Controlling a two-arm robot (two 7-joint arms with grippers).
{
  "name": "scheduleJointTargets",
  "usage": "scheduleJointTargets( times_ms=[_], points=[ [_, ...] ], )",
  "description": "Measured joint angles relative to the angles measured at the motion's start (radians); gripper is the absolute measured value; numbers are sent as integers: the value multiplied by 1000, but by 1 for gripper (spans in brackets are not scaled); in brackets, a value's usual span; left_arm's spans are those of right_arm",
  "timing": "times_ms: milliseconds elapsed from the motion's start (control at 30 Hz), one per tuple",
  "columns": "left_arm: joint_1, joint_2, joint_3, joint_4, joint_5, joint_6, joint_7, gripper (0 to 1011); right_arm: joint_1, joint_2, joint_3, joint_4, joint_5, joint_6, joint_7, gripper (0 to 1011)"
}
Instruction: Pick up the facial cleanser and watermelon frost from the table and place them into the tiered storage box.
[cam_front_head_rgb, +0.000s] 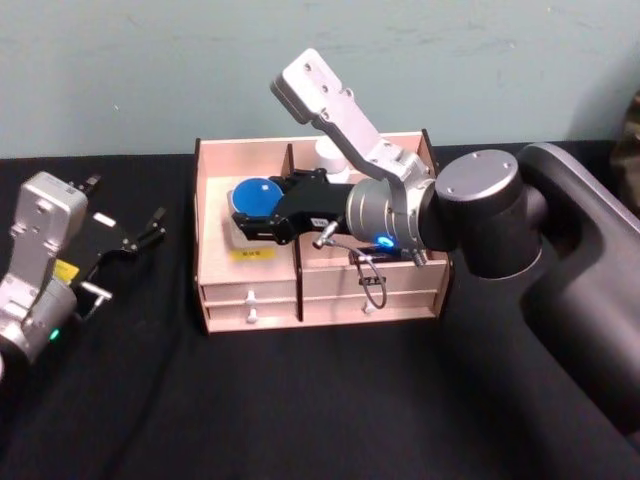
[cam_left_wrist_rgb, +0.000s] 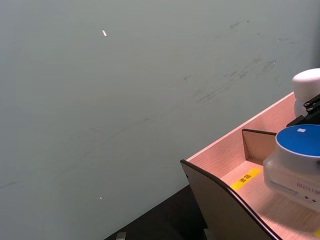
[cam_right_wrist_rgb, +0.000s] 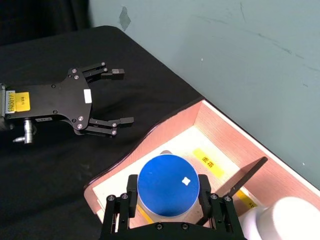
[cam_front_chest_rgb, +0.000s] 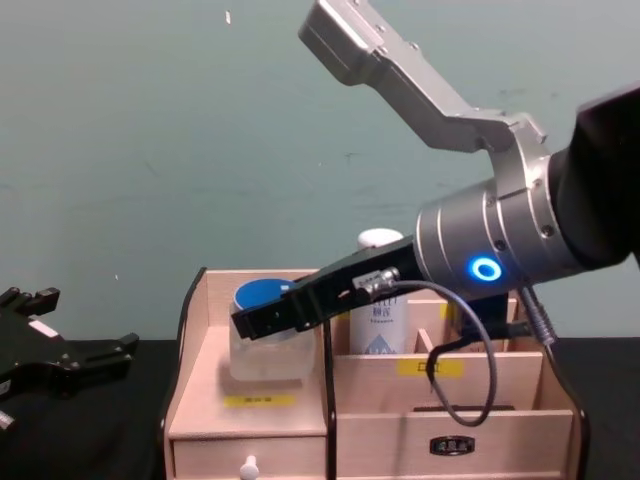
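The tiered storage box (cam_front_head_rgb: 330, 300) stands mid-table. My right gripper (cam_front_head_rgb: 245, 212) reaches into its left compartment, shut on the watermelon frost (cam_front_head_rgb: 256, 193), a frosted jar with a blue lid. In the right wrist view the fingers (cam_right_wrist_rgb: 131, 196) flank the blue lid (cam_right_wrist_rgb: 167, 184). From the chest, the jar (cam_front_chest_rgb: 262, 350) is just above the compartment floor. The facial cleanser (cam_front_chest_rgb: 381, 318), a white bottle, stands upright in a rear compartment (cam_front_head_rgb: 328, 155), to the right of the jar. My left gripper (cam_front_head_rgb: 130, 205) is open above the table left of the box.
Black cloth covers the table (cam_front_head_rgb: 300, 400), with free room in front of the box. A pale green wall (cam_front_head_rgb: 150, 70) rises right behind it. Two small drawers (cam_front_head_rgb: 250, 296) with white knobs face me. Yellow labels (cam_right_wrist_rgb: 206, 159) mark the shelves.
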Motion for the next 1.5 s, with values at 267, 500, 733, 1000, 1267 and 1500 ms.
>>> scheduleJointTargets(
  times_ms=[267, 500, 733, 1000, 1267, 1500],
  points=[
    [0, 0, 0, 0, 0, 0, 0, 1001, 4, -19, 0, 29, -16, -5, 10, 724],
    [0, 0, 0, 0, 0, 0, 0, 1001, 4, -26, 4, 48, -27, -7, 15, 726],
    [0, 0, 0, 0, 0, 0, 0, 1001, 3, -27, 5, 51, -30, -7, 18, 726],
    [0, 0, 0, 0, 0, 0, 0, 1001, 3, -26, 5, 50, -29, -7, 18, 900],
    [0, 0, 0, 0, 0, 0, 0, 1001, -6, -26, 12, 40, -35, -17, 10, 1002],
    [0, 0, 0, 0, 0, 0, 0, 1001, -22, -15, 30, -10, -56, -41, -4, 1002]
  ],
)
